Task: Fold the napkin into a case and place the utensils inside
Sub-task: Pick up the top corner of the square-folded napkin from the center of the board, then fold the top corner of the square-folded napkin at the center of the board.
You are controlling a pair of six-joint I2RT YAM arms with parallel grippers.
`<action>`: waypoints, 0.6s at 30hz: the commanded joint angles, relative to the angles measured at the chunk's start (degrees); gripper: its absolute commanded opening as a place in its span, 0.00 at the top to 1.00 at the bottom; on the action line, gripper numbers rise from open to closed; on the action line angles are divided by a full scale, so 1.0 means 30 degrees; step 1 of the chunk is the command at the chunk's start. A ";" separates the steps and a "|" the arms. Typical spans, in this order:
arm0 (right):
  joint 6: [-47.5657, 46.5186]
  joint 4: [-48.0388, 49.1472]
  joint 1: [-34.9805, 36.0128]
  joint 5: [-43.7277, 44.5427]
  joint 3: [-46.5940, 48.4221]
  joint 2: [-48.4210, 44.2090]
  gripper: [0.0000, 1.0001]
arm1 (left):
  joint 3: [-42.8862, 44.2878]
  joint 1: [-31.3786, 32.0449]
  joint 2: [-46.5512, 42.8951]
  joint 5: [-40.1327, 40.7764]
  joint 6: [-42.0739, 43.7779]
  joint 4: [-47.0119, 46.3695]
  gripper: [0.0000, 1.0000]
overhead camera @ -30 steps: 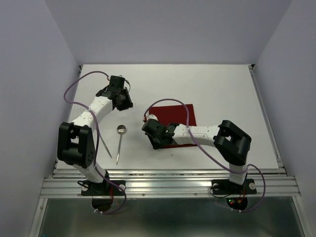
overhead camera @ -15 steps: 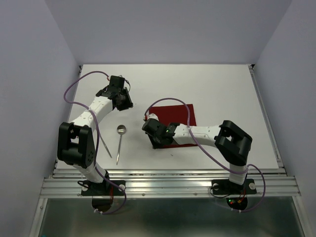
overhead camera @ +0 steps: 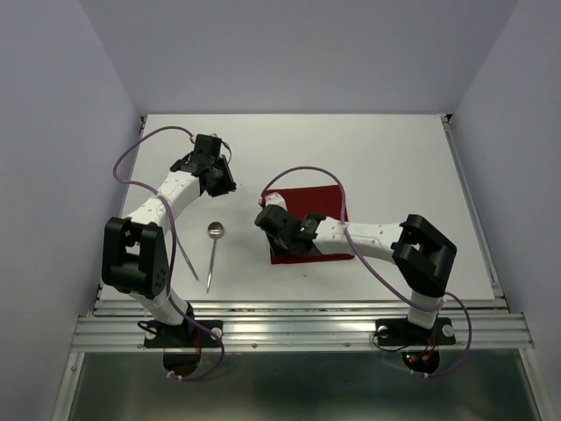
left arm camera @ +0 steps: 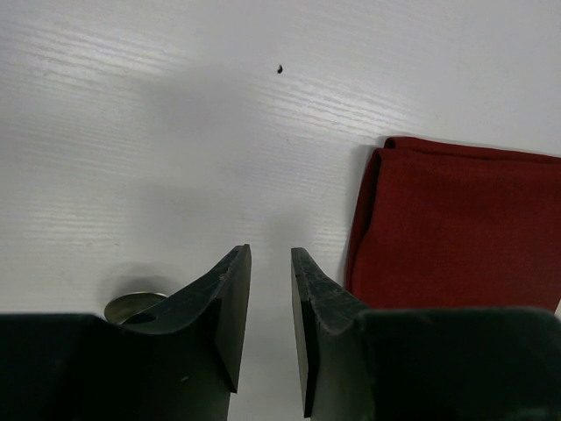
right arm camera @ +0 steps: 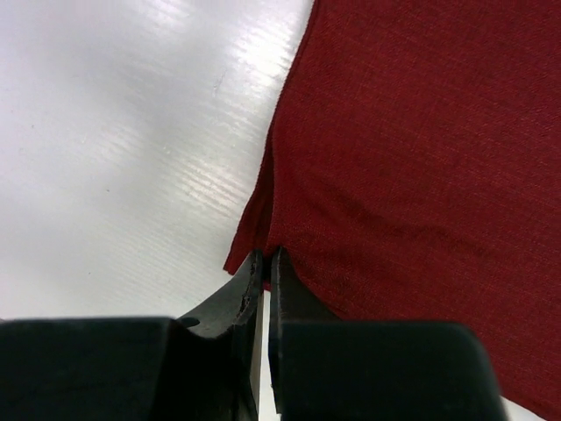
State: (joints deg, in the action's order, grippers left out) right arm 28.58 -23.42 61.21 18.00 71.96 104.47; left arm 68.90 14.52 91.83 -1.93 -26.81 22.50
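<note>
Napkin (right arm camera: 412, 158) edge in right end effector (right arm camera: 266, 267)

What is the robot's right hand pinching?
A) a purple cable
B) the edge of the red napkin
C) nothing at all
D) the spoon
B: the right hand has its fingers closed on the edge of the red napkin, while the spoon lies well away from it.

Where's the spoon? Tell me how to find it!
Look at the white table, on its left side beside the left arm. The spoon lies there, left of the red napkin. It has a round bowl, unlike the thin straight piece next to it.
</note>
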 commanded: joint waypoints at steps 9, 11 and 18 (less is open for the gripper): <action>0.0757 0.2473 -0.3672 -0.0842 -0.1019 -0.1423 0.99 | -0.0146 0.0022 -0.0757 -0.0058 0.0381 -0.0118 0.64; 0.0787 0.2854 -0.4522 -0.1106 -0.1136 -0.1424 0.99 | -0.0146 0.0022 -0.0786 0.0000 0.0410 -0.0059 0.64; 0.0670 0.3236 -0.6544 -0.1431 -0.0756 -0.0604 0.99 | -0.0204 0.0022 -0.0933 0.0029 0.0410 0.0028 0.64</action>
State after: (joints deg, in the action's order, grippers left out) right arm 30.33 -17.37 43.51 14.17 68.64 102.76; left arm 68.90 14.52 91.83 -1.96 -26.55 22.55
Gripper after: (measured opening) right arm 0.050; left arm 0.367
